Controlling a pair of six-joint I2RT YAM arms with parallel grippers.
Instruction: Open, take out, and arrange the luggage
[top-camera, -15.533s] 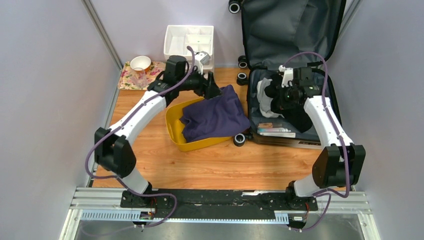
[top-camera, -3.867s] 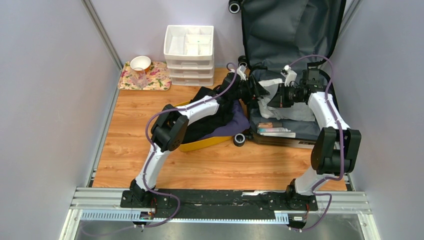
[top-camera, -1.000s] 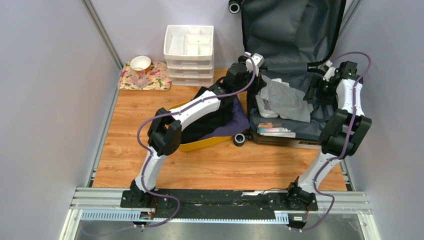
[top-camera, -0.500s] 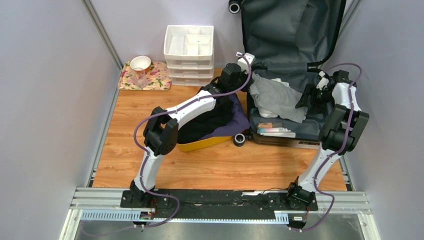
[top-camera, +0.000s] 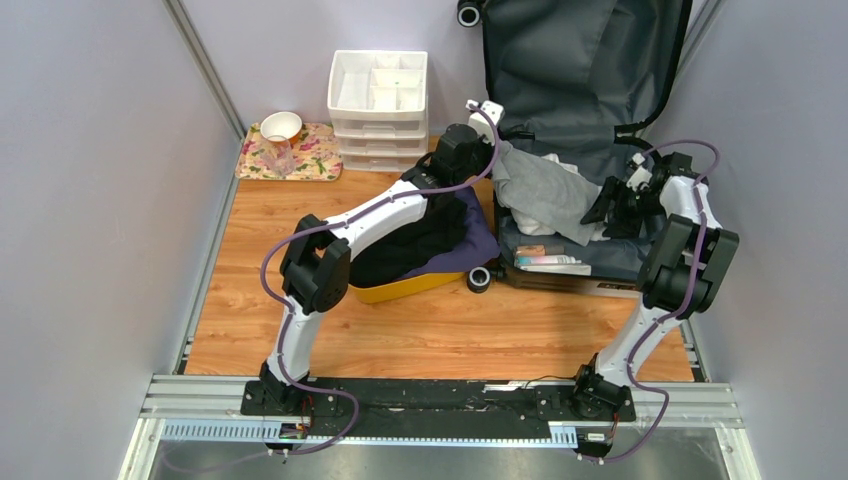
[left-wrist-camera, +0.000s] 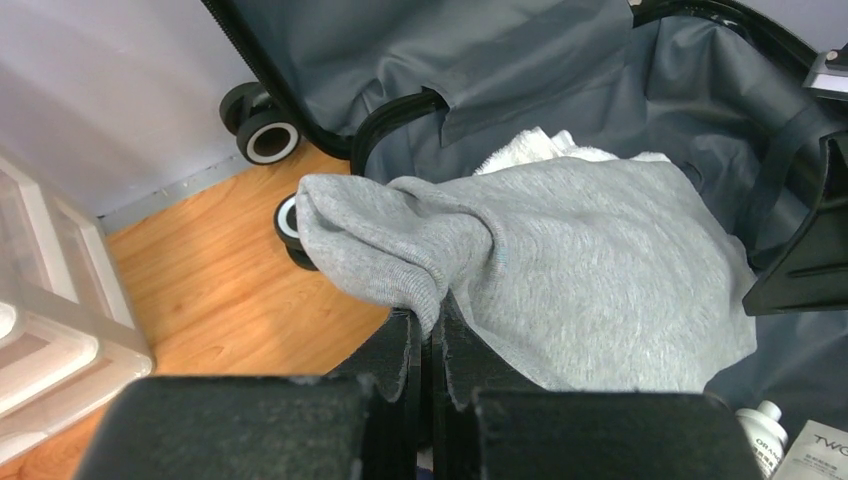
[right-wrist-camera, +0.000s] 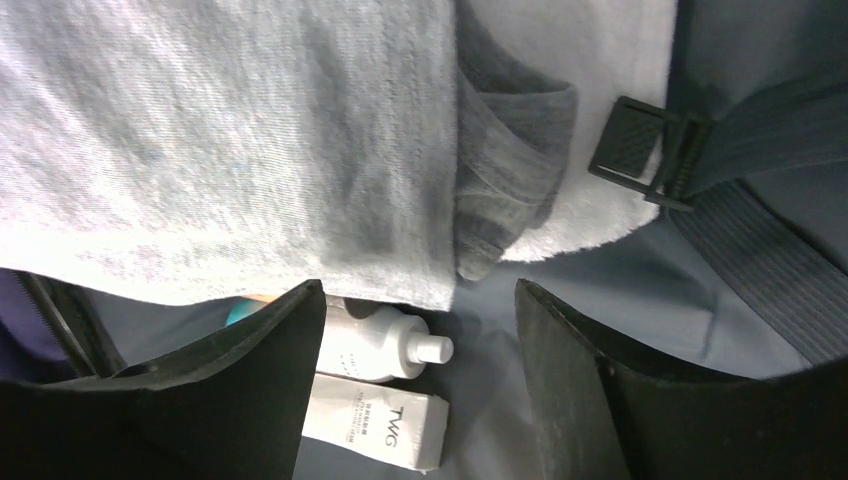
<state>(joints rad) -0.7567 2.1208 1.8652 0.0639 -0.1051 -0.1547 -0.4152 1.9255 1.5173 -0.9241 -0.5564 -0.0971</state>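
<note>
I saw the wooden tabletop (top-camera: 400, 335) carrying four things: a floral mat (top-camera: 316, 152) at the far left corner, the white drawer organizer (top-camera: 378, 142) just beside it, a yellow bin (top-camera: 398, 291) near the middle, and the open luggage (top-camera: 585, 284) on the right, lid upright.

we are finding a drawer organizer (top-camera: 378, 140) beside a floral mat (top-camera: 312, 160) bearing a bowl (top-camera: 281, 125), dark clothes (top-camera: 420, 235) filling a yellow bin (top-camera: 405, 288).

luggage (top-camera: 585, 70) open, lid upright
</note>
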